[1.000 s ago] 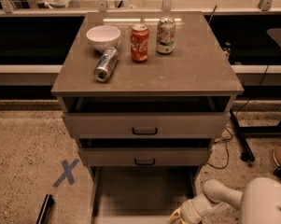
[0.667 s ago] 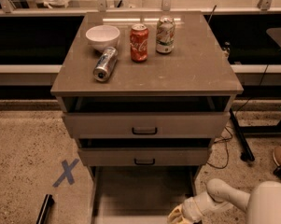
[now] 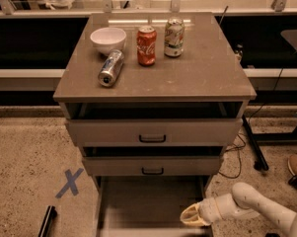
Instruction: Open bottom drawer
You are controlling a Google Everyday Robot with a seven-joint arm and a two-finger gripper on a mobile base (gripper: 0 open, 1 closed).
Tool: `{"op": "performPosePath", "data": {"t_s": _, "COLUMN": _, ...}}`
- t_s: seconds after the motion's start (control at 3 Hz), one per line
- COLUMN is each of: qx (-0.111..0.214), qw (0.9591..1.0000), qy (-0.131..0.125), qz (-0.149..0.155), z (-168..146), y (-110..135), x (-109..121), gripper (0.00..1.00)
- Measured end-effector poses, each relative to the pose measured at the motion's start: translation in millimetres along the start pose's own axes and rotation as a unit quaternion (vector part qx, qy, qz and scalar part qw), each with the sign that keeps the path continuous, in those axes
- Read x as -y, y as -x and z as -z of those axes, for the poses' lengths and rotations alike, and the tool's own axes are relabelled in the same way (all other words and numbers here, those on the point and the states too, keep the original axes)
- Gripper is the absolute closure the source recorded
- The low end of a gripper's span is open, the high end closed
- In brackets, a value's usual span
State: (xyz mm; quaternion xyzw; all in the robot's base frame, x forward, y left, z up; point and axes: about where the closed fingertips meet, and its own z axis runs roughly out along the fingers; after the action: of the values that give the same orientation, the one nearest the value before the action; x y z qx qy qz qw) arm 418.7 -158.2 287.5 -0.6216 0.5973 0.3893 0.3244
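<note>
The bottom drawer [image 3: 148, 206] of the grey-beige cabinet stands pulled far out. I see its bare inside floor and side walls; its front and black handle are cut off by the lower edge of the view. My gripper [image 3: 195, 215], on a white arm coming in from the lower right, sits low at the drawer's right side wall, near its front. The middle drawer [image 3: 153, 166] and the top drawer [image 3: 153, 132] each stand slightly out, with black handles showing.
On the cabinet top [image 3: 207, 78] are a white bowl [image 3: 108, 39], a red cola can [image 3: 146, 45], a green-and-white can [image 3: 174, 37] and a silver can [image 3: 111, 68] lying on its side. A blue tape X [image 3: 69, 182] and a black object [image 3: 47, 221] are on the floor at left. Cables and a black stand leg [image 3: 251, 142] are at right.
My gripper has shifted up beside the drawer's right wall. The bottom drawer stays pulled out as before.
</note>
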Motion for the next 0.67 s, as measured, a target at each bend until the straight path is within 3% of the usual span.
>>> {"op": "performPosePath", "data": {"t_s": 0.33, "qx": 0.003, "qw": 1.0000, "qy": -0.002, "qz": 0.000, "z": 1.1, "y": 2.2, "x": 0.0, "gripper": 0.84}}
{"op": "performPosePath", "data": {"t_s": 0.67, "qx": 0.004, "qw": 1.0000, "qy": -0.001, "qz": -0.001, "z": -1.2, "y": 2.6, "x": -0.8, "gripper": 0.61}}
